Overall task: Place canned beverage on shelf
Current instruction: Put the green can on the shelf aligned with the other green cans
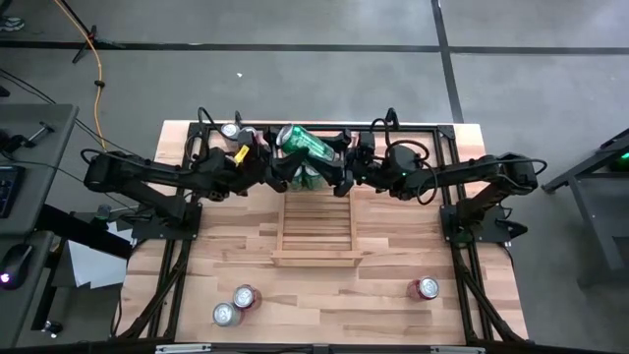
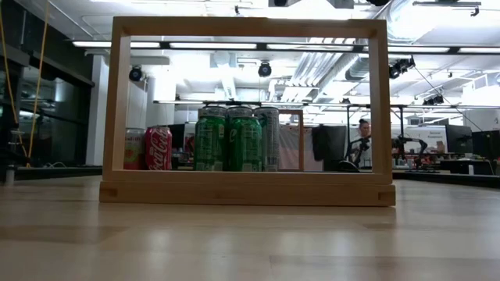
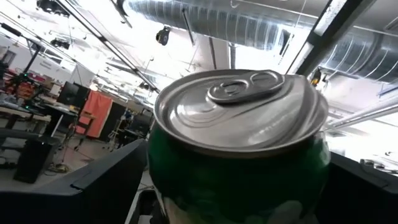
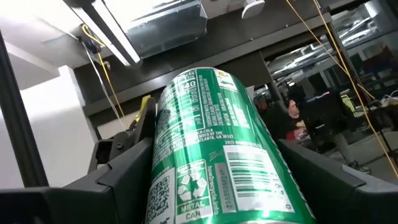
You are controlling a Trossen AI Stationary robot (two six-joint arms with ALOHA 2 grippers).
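Held off the table at the far end of the shelf (image 1: 316, 258): a green can (image 1: 307, 144), lying tilted on its side between the two arms, above the shelf's far bar.

Right gripper (image 1: 339, 165): closed on the can across its body, dark fingers (image 4: 118, 168) pressed along both sides of it (label and barcode facing the wrist camera, (image 4: 217, 143)).

Left gripper (image 1: 280, 169): spread as wide as it goes, set about the same can from the other side. Seen from its wrist, lid and pull tab up close (image 3: 239, 143), a dark finger (image 3: 93, 186) on either flank. No firm clamp visible there (contact itself hard to judge).

Both arms reaching inward from their table edges, meeting over the shelf's far end.

On the low view, through the shelf's end frame (image 2: 246, 187): two green cans (image 2: 228, 140) upright side by side, a silver can (image 2: 268, 139) just beside them on the right. Farther left, also seen through the frame, a red can (image 2: 158, 148) upright.

Near table edge, well apart from the shelf: two cans close together (image 1: 236, 306) on the left, one red can alone (image 1: 424, 288) on the right, all standing. Two more cans (image 1: 231, 130) at the far-left corner, behind the left arm.

A person (image 2: 361, 144) in the room behind.
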